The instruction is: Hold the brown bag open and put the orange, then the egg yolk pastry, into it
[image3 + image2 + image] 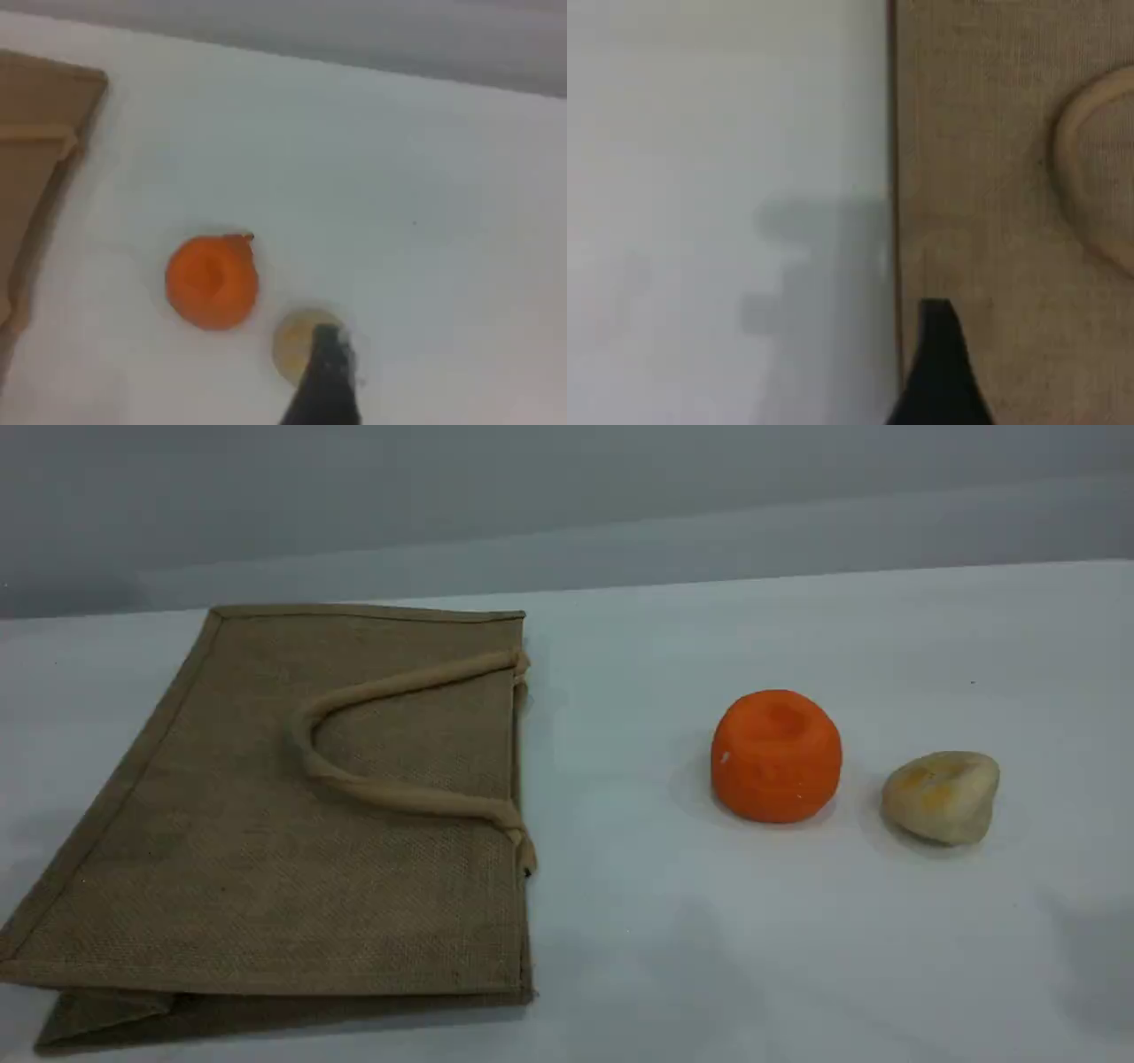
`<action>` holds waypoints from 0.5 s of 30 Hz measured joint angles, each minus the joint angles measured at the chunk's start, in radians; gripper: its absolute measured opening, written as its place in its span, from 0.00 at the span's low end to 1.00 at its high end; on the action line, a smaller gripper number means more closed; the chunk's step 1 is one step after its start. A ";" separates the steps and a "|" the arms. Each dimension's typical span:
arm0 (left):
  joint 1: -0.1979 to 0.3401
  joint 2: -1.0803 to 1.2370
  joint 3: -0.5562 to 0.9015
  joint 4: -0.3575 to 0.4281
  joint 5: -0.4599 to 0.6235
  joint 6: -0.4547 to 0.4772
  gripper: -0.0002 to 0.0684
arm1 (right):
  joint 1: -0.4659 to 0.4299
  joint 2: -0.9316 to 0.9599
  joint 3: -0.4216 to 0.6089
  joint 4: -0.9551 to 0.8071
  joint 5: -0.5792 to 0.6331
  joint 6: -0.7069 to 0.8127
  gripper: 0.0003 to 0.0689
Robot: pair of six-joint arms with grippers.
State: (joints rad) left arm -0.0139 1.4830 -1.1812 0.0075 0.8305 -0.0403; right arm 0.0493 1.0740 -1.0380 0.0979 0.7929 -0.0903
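Near the worktop's (673, 930) left edge your flat tan jute bag (292, 824) lies, mouth toward the round matte orange fruit (776, 755); left claw (939, 372) hangs over its closed end, right claw (326, 381) near the fruit, both apart.

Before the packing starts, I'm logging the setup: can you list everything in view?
brown bag: 1, tan-brown, flat on the table's left side
handle: 1 loop visible, beige, lying on the bag
orange: 1, bright orange, right of the bag, apart from it
egg yolk pastry: 1, pale beige with yellow patches, right of the orange, not touching
table: 1, white, under everything
left gripper: black fingertip showing, open, over a bag edge
right gripper: black fingertip showing, open, over the pastry
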 joint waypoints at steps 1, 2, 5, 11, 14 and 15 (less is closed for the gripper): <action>0.000 0.023 -0.007 -0.008 -0.006 0.000 0.69 | 0.000 0.011 0.000 0.000 -0.004 0.000 0.82; 0.000 0.042 -0.016 -0.008 -0.014 0.000 0.69 | 0.000 0.022 0.000 0.000 -0.010 0.000 0.82; -0.011 0.108 -0.029 -0.008 -0.036 0.000 0.69 | 0.000 0.045 0.000 0.000 -0.022 0.000 0.82; -0.068 0.234 -0.030 -0.008 -0.134 0.000 0.69 | 0.000 0.059 0.000 0.000 -0.047 0.000 0.82; -0.071 0.299 -0.039 -0.008 -0.166 -0.036 0.69 | 0.000 0.059 0.000 0.000 -0.061 0.000 0.82; -0.070 0.323 -0.049 -0.008 -0.167 -0.046 0.69 | 0.000 0.059 0.000 0.000 -0.067 0.000 0.82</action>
State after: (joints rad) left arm -0.0838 1.8063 -1.2298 0.0000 0.6639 -0.0866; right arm 0.0493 1.1326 -1.0380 0.0979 0.7264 -0.0903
